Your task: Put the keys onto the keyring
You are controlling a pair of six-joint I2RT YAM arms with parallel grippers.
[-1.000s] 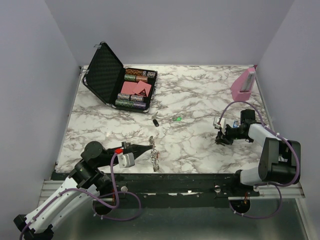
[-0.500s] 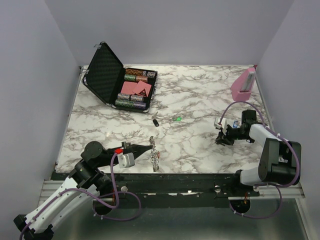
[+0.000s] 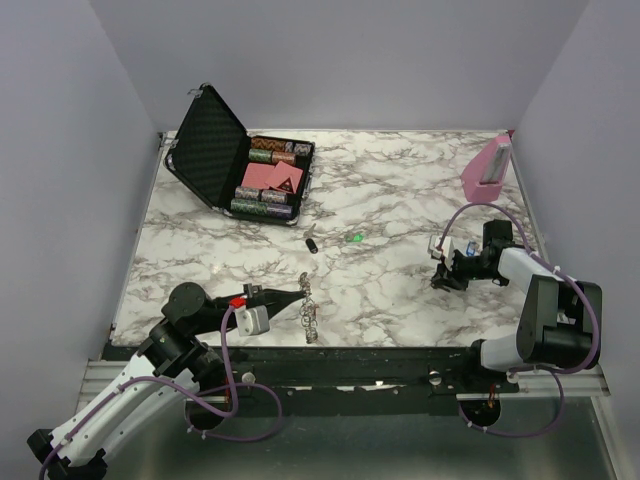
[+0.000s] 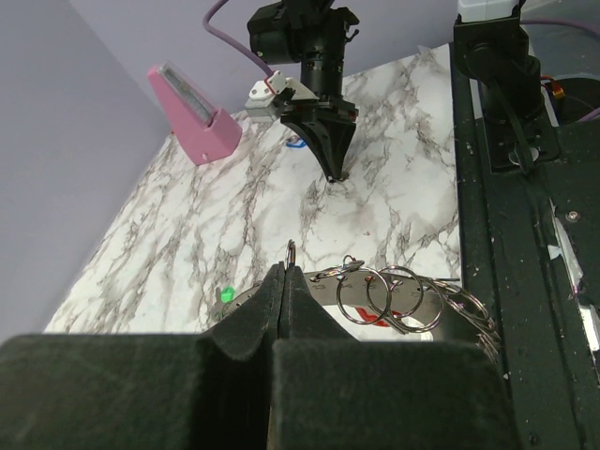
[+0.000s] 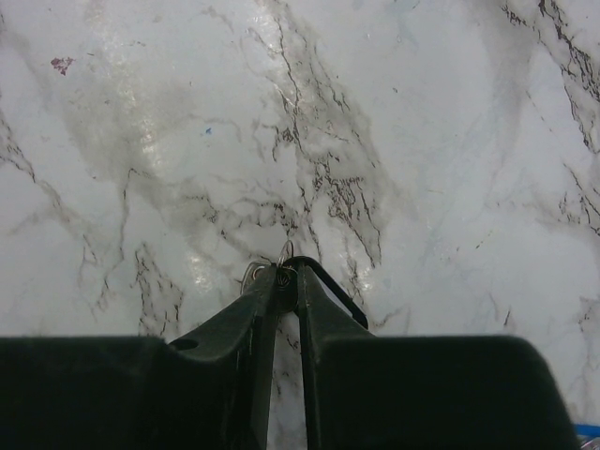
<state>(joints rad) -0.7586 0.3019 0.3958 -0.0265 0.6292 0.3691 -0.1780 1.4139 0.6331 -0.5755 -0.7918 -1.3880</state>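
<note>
While the left gripper pinches the keyring tight at near left, the right gripper, almost closed, nips a thin wire loop at right; a black key and a green key lie between them.

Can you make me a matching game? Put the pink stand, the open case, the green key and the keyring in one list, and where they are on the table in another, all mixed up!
Things:
1 pink stand
2 open case
3 green key
4 keyring

Places:
A middle of the table
B near edge, at the left gripper
C far left corner
D far right edge

Pairs: 1-D, 2-C, 3-A, 4-B
</note>
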